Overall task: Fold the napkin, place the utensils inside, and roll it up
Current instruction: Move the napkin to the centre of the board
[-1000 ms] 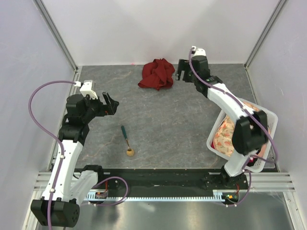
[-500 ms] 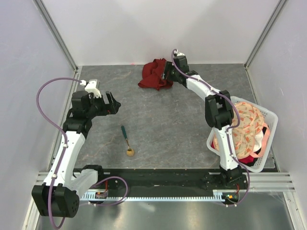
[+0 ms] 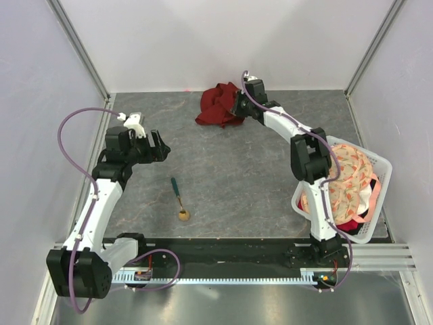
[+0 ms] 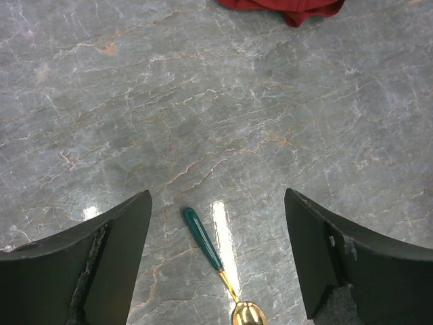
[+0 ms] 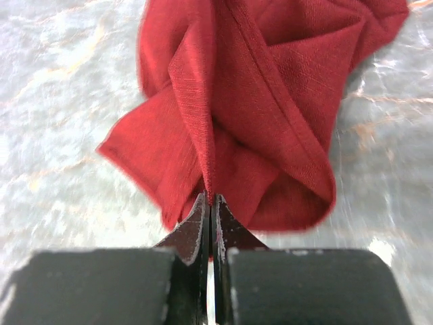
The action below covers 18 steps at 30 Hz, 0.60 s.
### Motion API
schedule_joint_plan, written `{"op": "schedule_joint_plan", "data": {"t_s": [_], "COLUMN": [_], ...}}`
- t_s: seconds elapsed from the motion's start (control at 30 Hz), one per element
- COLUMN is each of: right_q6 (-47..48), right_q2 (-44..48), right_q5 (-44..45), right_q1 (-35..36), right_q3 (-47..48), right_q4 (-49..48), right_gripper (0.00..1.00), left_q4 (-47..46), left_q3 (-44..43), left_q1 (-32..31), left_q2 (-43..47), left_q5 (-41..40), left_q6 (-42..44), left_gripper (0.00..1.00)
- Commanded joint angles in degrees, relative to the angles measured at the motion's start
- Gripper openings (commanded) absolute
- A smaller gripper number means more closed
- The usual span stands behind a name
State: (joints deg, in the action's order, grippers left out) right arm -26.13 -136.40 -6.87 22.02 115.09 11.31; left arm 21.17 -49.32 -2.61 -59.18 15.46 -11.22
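Left gripper [image 3: 157, 144], centre-left of the overhead view: jaws wide, holding nothing, just up-left of a small slim spoon with a dark green handle and gold bowl [image 3: 177, 198], which lies flat on the grey marbled tabletop [image 3: 257, 176]. Crumpled burgundy cloth napkin [image 3: 218, 105], upper centre near the back wall: right gripper [image 5: 210, 203] has its jaws pinched tight on a fold at the napkin's right edge. White plastic basket [image 3: 381, 164], lower right, holds peach floral cloth [image 3: 345, 177].

Setting: robotics lab test cell. Evidence: plain white panel walls [image 3: 223, 40] in aluminium framing posts [image 3: 80, 51]; grey marble-patterned surface [image 3: 237, 169]; left arm [image 3: 98, 203] and right arm [image 3: 281, 125] bolted to a slotted aluminium rail [image 3: 396, 256]; exposed purple cable [image 3: 67, 128].
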Motion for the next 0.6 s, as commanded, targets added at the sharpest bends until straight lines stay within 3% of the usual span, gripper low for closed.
{"op": "schedule_joint_plan", "data": {"t_s": [0.0,0.13,0.23,0.4,0.57], "right_q6": [3.8,5.65,4.52,3.98,2.67], "right_q2": [19.39,34.59,47.41,55.62,58.79], "right_q5": [1.93,8.17,12.76,15.57,15.75], "right_q1": [0.39,0.04,-0.75,-2.42,-3.39], "right_q3": [-8.54,-24.97,-35.85,-48.8,-57.95], "right_q4": [-2.26,-1.47,1.33,4.94,7.85], "right_gripper": [0.0,0.0,0.0,0.0,0.0], "left_q4": [0.72,0.28,-3.4,-11.75,-12.11], "left_q3": [-3.23,-5.96,-8.15,-14.9,-25.2], "left_q1": [-1.77,-11.61,-17.77,-25.05,-32.8], "left_q2": [-1.46,-3.66,-8.22,-21.02,-33.97], "left_q5": [-2.18,-9.74,-10.28,-5.62,-3.78], "left_q6": [0.59,-4.94,-9.24,-13.73,-12.6], "left_gripper": [0.85,0.84,0.84,0.84,0.84]}}
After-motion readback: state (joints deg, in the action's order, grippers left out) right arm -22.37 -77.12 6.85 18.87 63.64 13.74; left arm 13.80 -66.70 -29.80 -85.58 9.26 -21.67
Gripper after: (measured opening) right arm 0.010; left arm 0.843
